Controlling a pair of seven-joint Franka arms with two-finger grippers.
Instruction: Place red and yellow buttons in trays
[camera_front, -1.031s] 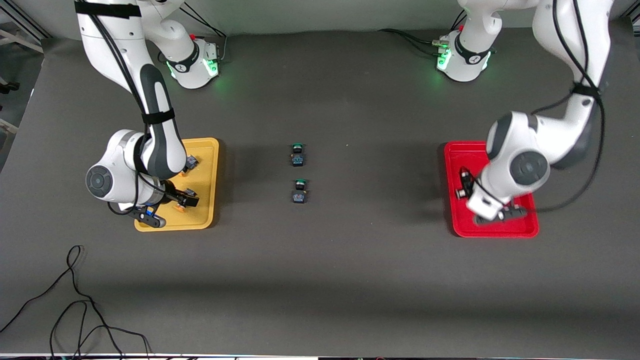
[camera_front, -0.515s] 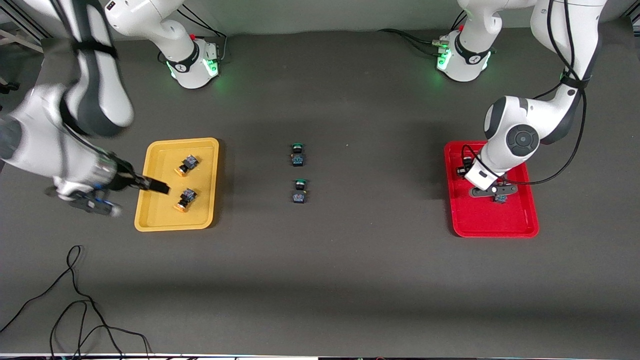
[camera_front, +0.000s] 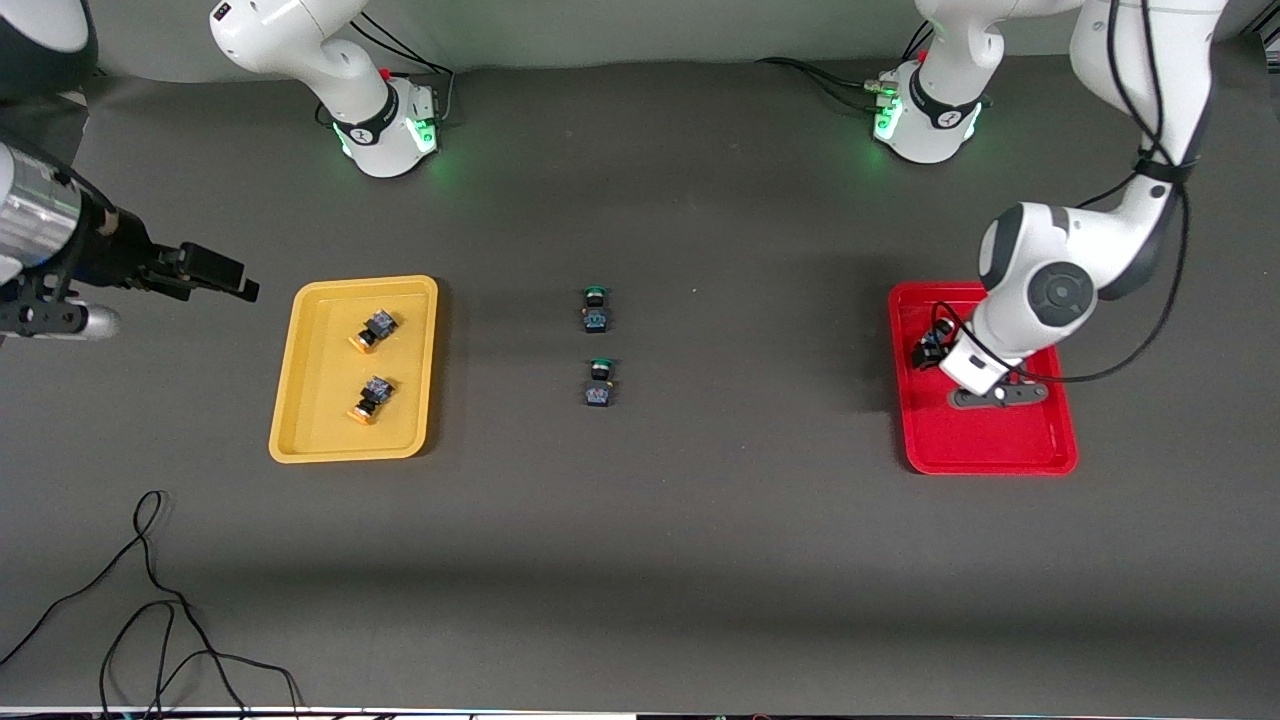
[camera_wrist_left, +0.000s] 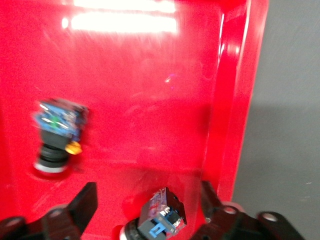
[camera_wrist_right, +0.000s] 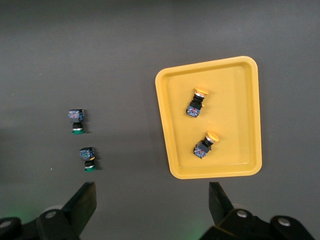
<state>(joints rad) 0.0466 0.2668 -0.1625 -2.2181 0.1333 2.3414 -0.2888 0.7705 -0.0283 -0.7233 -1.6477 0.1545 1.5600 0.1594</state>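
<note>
The red tray (camera_front: 980, 445) lies at the left arm's end of the table. My left gripper (camera_front: 1000, 394) hangs low over it, open. In the left wrist view a red button (camera_wrist_left: 160, 217) lies on the red tray (camera_wrist_left: 150, 75) between the spread fingers of that gripper (camera_wrist_left: 148, 192), touching neither. A second red button (camera_wrist_left: 57, 132) lies beside it, also seen as a button (camera_front: 930, 345) partly hidden by the arm. The yellow tray (camera_front: 320, 420) holds two yellow buttons (camera_front: 372, 330) (camera_front: 370, 397). My right gripper (camera_front: 215, 270) is raised, open and empty, off the yellow tray toward the right arm's end.
Two green-capped buttons (camera_front: 596, 310) (camera_front: 599, 383) lie mid-table between the trays. A loose black cable (camera_front: 150, 600) curls on the table near the front camera at the right arm's end. The right wrist view looks down on the yellow tray (camera_wrist_right: 235, 95) and both green buttons (camera_wrist_right: 76, 120) (camera_wrist_right: 88, 159).
The left gripper has opened over the red tray and let go of a red button. The right arm has lifted up and away from the yellow tray, leaving a yellow button there.
</note>
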